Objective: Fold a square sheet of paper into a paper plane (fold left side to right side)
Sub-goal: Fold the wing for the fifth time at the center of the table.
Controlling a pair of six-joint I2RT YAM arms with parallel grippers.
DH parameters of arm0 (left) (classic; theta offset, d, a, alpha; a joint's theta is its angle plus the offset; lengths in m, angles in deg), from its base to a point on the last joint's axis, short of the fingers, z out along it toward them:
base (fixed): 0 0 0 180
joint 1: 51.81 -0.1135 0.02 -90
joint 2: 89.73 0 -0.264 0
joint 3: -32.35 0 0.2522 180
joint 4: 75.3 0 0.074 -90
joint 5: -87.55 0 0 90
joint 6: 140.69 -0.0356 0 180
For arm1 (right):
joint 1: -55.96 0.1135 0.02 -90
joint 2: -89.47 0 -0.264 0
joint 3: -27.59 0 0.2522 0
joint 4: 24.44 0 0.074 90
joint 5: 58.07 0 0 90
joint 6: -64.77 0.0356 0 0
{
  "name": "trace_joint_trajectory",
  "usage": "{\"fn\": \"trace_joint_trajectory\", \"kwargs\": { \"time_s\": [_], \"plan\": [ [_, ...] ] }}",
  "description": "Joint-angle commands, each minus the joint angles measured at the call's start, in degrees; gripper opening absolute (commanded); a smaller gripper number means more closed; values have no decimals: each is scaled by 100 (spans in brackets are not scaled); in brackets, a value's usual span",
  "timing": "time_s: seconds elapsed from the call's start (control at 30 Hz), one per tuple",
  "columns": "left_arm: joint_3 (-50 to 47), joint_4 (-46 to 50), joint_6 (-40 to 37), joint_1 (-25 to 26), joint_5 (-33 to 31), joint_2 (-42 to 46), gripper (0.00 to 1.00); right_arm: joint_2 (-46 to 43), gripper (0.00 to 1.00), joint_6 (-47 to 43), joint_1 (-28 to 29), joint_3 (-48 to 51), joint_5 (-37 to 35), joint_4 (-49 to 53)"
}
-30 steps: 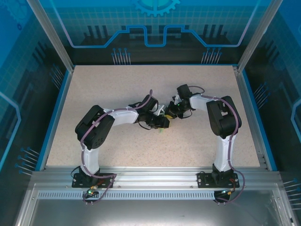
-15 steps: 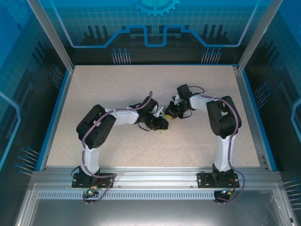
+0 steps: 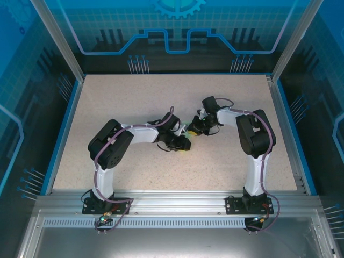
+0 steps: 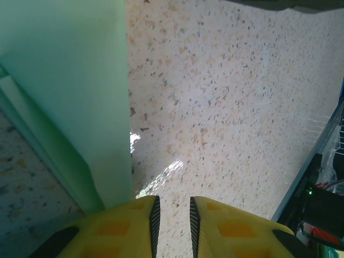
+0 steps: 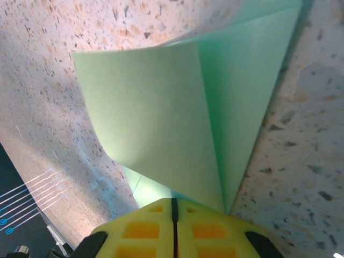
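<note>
Top view: both arms reach in to abt the middle of the speckled surface (image 3: 134, 102). The left pincer (image 3: 185, 144) and right pincer (image 3: 194, 130) sit nearly tip to tip, the right one at roughly 1 o'clock from the left. Jaws are too small to read from up here.

Left wrist view: the pincer's yellow fingers (image 4: 134, 228) are at 6 o'clock with a narrow slit between them. Bare surface shows thru the slit and nothing is gripped. The paper (image 4: 70, 91), pale mint green, takes up the 9 to 12 o'clock part of the frame. Its lower end comes down just beside the outer face of the 7 o'clock finger, and I can't tell whether it touches. A second layer edge shows along its 8 o'clock side.

Right wrist view: the fingers at 6 o'clock are pressed tight together, w/ only a hairline between. The paper fans out from the fingertips toward 12 and 1 o'clock. A crease runs from abt 12 down to 5 o'clock. The flap on the 9 o'clock side curls up off the surface. The paper's near end goes in at the fingertips, so it looks pinched there.
</note>
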Motion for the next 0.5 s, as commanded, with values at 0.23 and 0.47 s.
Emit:
{"fn": "trace_joint_trajectory", "kwargs": {
  "time_s": [0.23, 0.47],
  "plan": [
    [-238, 530, -221, -15, -195, -110, 23, 309, 7, -84, 78, 64, -297, 390],
    [-613, 760, -423, 48, -212, 141, 21, 318, 7, -110, 76, 16, -317, 453]
  ]
}}
